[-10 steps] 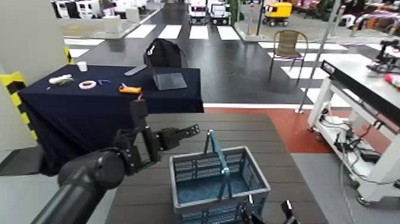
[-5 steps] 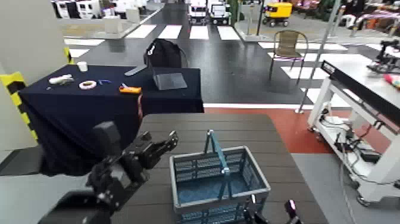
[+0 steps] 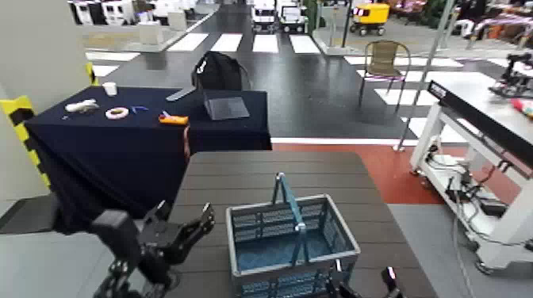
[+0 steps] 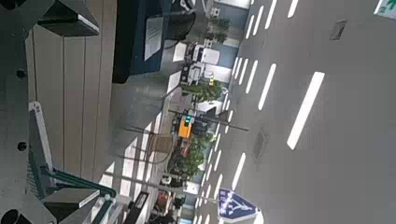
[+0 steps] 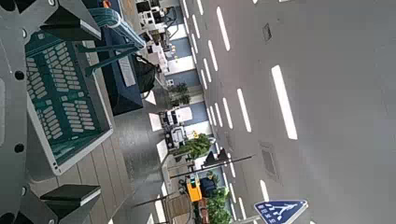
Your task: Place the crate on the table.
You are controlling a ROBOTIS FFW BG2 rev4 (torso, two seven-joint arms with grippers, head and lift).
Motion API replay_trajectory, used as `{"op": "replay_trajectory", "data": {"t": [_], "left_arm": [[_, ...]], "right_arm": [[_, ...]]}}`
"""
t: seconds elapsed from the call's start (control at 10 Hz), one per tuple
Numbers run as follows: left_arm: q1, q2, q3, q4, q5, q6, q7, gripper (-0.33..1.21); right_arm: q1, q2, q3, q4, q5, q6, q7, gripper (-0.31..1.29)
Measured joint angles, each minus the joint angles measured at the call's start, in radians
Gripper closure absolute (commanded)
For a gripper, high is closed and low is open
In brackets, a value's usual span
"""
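Note:
The blue-grey crate [image 3: 292, 242] with its teal handle upright stands on the dark brown slatted table [image 3: 270, 170], near the front edge. My left gripper [image 3: 181, 225] is open and empty, low at the table's left edge, apart from the crate. My right gripper [image 3: 361, 279] is open and empty at the front edge, just right of the crate's near corner. In the right wrist view the crate [image 5: 61, 93] lies between the two open fingers [image 5: 73, 200]. In the left wrist view the crate's rim [image 4: 37, 140] and the table slats [image 4: 79, 84] show past the open fingers [image 4: 70, 201].
A table draped in navy cloth [image 3: 87, 147] stands beyond on the left, carrying a laptop [image 3: 224, 105], a tape roll [image 3: 116, 112] and small items. A white-framed workbench [image 3: 476, 127] stands on the right. A chair [image 3: 385, 63] is farther back.
My left arm has pulled back and down to the lower left, away from the crate. The crate has stayed put. The right gripper has hardly moved.

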Motion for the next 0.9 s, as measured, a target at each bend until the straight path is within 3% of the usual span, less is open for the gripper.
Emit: {"op": "replay_trajectory", "data": {"t": [0.5, 0.9], "left_arm": [[0.188, -0.002, 0.008, -0.069, -0.163, -0.136, 0.179, 0.1], [0.287, -0.005, 0.019, -0.097, -0.277, -0.208, 0.233, 0.1]], "right_arm": [[0.011, 0.005, -0.013, -0.01, 0.008, 0.004, 0.0, 0.14], [0.015, 0.005, -0.017, -0.014, 0.013, 0.013, 0.0, 0.14]]}}
